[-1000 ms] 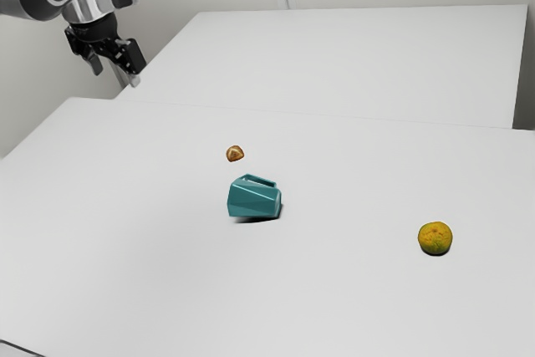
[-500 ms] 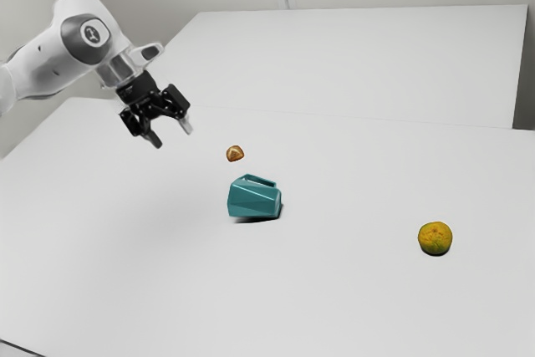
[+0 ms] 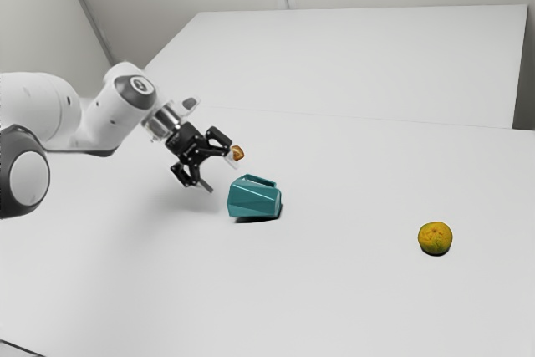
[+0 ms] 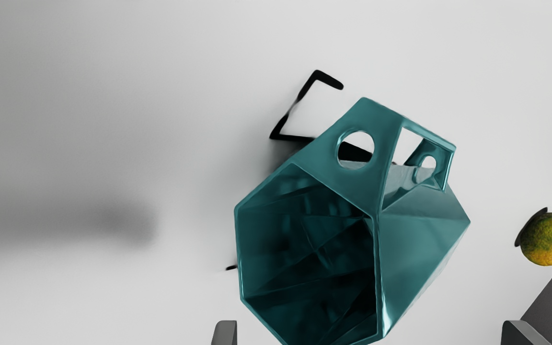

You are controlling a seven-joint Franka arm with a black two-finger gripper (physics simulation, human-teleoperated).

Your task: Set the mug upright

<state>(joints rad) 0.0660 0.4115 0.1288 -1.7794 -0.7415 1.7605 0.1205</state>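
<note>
In the exterior view the teal mug [image 3: 254, 197] lies on its side on the white table. My gripper [image 3: 221, 174] is above the table just to the exterior view's left of it, fingers spread apart with nothing held. In the wrist view the open mouth of the faceted mug [image 4: 419, 239] faces my hand, and its angular handle with round holes sticks out from one side. The fingertips of the gripper [image 4: 369, 335] stand wide apart there, the mug's mouth lying ahead between them.
A small golden-brown object [image 3: 238, 153] lies behind the mug, right by one finger in the exterior view. A yellow-green round fruit [image 3: 435, 238] rests on the table [image 3: 351, 290] toward the exterior view's right, well away from the mug.
The arm has come down and toward the exterior view's right, bringing my gripper from high at the upper left to beside the mug. Mug, fruit and golden-brown object have stayed put.
</note>
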